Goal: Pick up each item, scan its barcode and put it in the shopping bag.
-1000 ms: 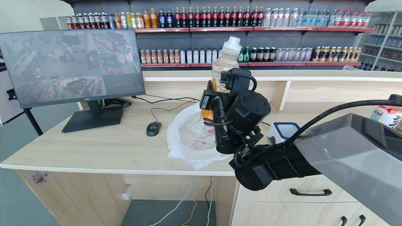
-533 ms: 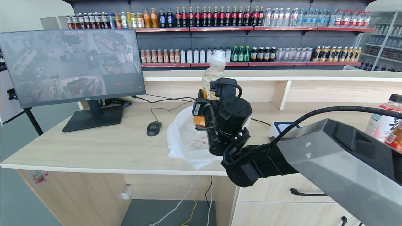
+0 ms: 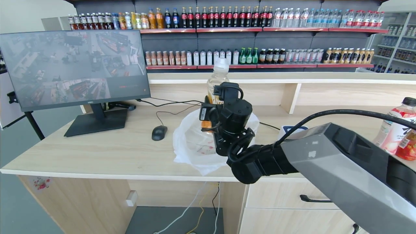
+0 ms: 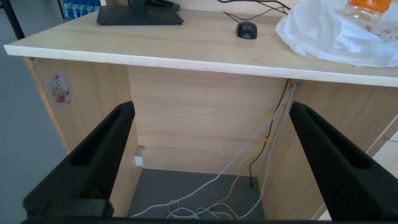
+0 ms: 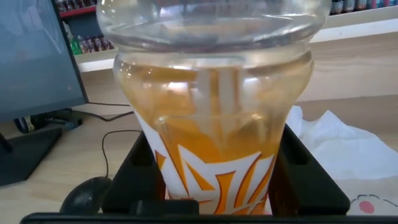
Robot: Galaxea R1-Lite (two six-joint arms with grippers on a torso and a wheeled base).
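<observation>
My right gripper (image 3: pixel 210 113) is shut on a clear bottle of orange drink (image 3: pixel 215 81) with a white cap, held upright over the white plastic shopping bag (image 3: pixel 191 146) in the middle of the counter. In the right wrist view the bottle (image 5: pixel 214 124) sits between the black fingers (image 5: pixel 134 180), with the bag (image 5: pixel 339 149) just behind it. A white barcode scanner (image 3: pixel 294 129) with a blue face shows behind the right arm. My left gripper (image 4: pixel 208 168) hangs open below the counter's front edge (image 4: pixel 186 62), with nothing between its fingers.
A monitor (image 3: pixel 73 68) on a stand and a black mouse (image 3: pixel 159 133) occupy the counter's left half. Two more bottles (image 3: pixel 391 130) stand at the far right. Cables (image 4: pixel 249 168) hang under the counter. Shelves of drinks (image 3: pixel 227 19) line the back wall.
My right arm has carried the bottle down and to the left, still over the bag. The bottles at the far right have come more fully into view.
</observation>
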